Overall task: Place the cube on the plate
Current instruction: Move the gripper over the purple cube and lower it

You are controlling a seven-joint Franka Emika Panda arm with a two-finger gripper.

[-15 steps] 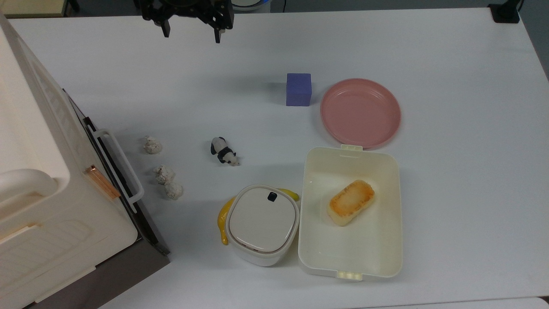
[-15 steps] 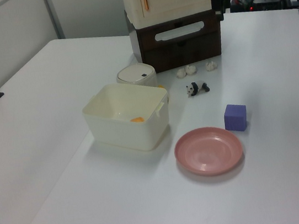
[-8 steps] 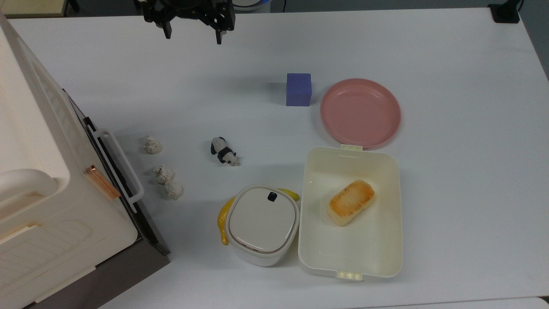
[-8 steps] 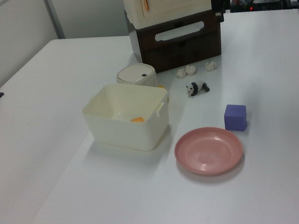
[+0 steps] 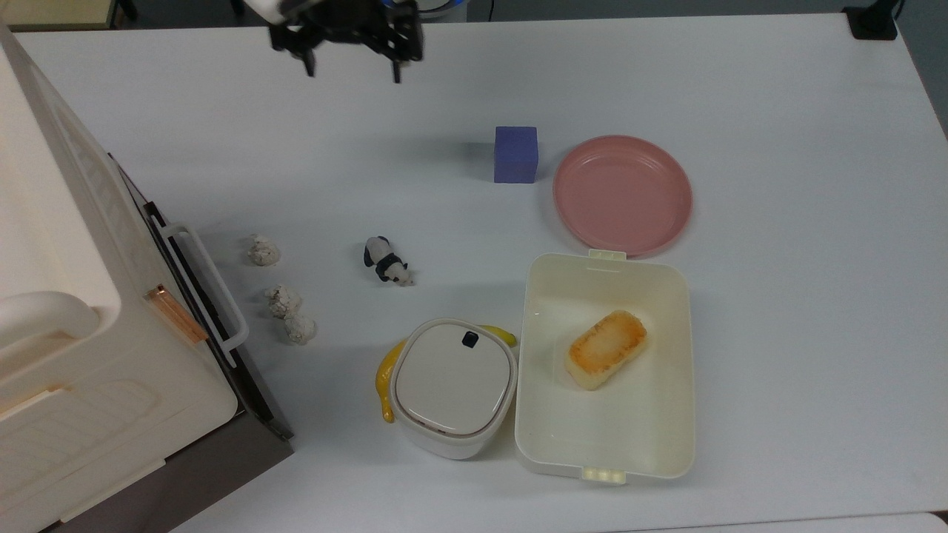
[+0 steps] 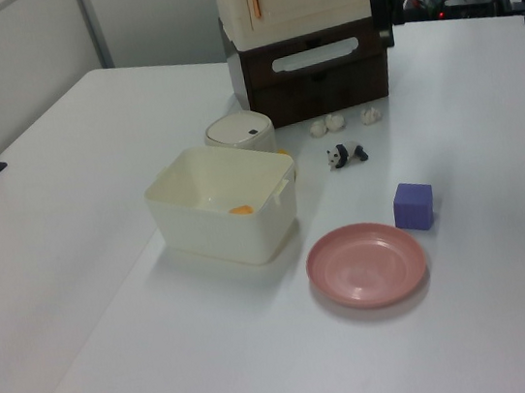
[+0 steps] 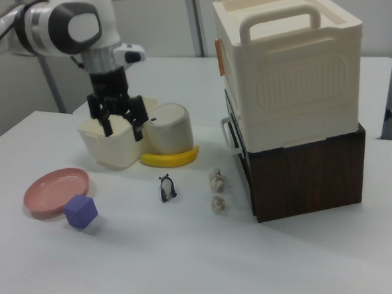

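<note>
The blue-purple cube (image 5: pixel 515 154) rests on the white table just left of the pink plate (image 5: pixel 622 195) in the top view, a small gap between them. In the left view the cube (image 6: pixel 413 206) sits up and to the right of the plate (image 6: pixel 366 264); in the right view the cube (image 7: pixel 80 211) stands in front of the plate (image 7: pixel 55 189). My gripper (image 5: pixel 352 72) hangs open and empty near the table's far edge in the top view, well to the cube's upper left. It shows raised above the table in the right view (image 7: pixel 122 131) and in the left view (image 6: pixel 383 31).
An open cream container (image 5: pixel 605 444) with a toasted bread piece (image 5: pixel 606 349) lies below the plate in the top view. A lidded white pot (image 5: pixel 453 386) stands beside a banana (image 5: pixel 385 378). A toy panda (image 5: pixel 386 260), three white lumps (image 5: pixel 284 300) and a cream crate on a dark drawer unit (image 5: pixel 89 311) lie left.
My gripper has shifted a little to the right and toward the cube in the top view. The cube, the plate and everything else stay where they were.
</note>
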